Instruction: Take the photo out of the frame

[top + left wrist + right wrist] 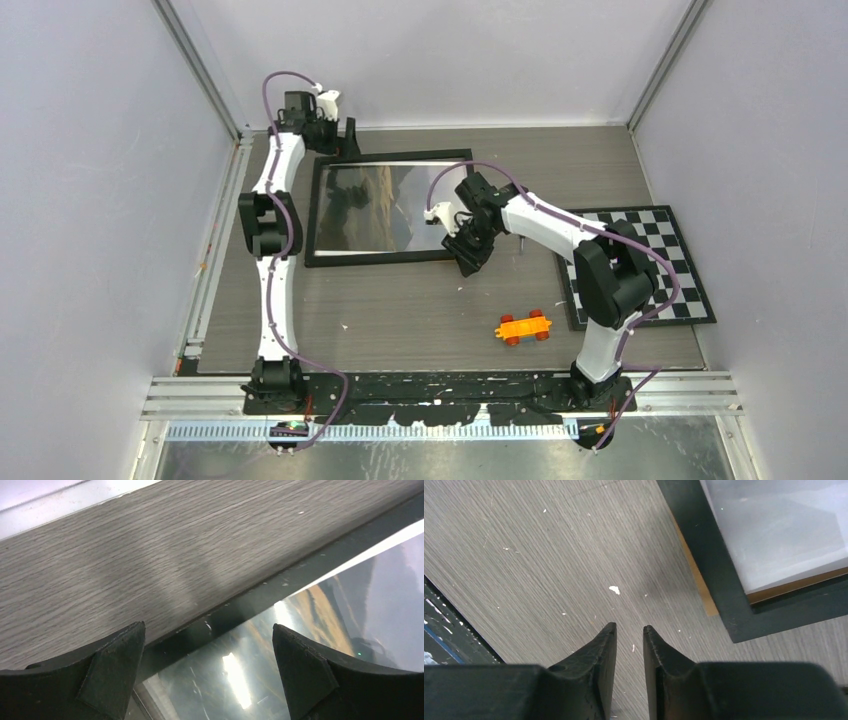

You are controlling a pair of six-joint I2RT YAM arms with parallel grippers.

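Nothing is looking done so far: the photo is lying inside the frame, which is resting face up on the far-left part of the table. Grey mountains and olive hills are showing through glare. The left gripper is hanging wide apart over the frame's far-left corner. The right gripper, fingers nearly together and empty, is hovering beside the near-right corner.
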